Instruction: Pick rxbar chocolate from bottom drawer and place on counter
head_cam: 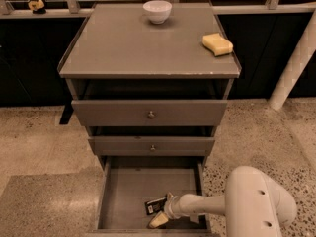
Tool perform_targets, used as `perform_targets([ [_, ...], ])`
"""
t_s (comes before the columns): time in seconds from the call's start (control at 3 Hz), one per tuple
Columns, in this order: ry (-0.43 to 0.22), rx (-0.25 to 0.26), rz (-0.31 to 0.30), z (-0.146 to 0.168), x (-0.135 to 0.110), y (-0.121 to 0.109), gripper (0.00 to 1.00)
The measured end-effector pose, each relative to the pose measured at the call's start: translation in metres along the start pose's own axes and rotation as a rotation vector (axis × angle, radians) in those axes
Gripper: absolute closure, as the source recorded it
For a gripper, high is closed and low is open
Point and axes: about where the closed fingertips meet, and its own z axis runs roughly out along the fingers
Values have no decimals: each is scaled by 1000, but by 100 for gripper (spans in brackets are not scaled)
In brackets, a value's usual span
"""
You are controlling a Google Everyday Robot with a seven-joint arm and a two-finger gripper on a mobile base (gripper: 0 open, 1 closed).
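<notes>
Half-hiding rxbar chocolate [153,206]: gripper [164,209] in drawer [131,187]

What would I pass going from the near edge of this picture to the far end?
Gripper down in the bottom drawer by the rxbar chocolate → middle drawer knob → top drawer knob → counter → yellow sponge → white bowl.

Cream-white gripper [163,210] in grey box-shaped bottom drawer [123,191], by black, white-print rxbar chocolate [154,206]. Flat grey counter [143,48]; yellow sponge [217,44], white bowl [157,11].
</notes>
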Motion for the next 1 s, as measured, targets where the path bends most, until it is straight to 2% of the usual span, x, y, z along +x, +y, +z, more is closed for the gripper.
perform_targets([
  [0.33, -61, 43, -23, 1, -14, -1, 0],
  [1.0, -46, 66, -30, 6, -12, -5, 0],
])
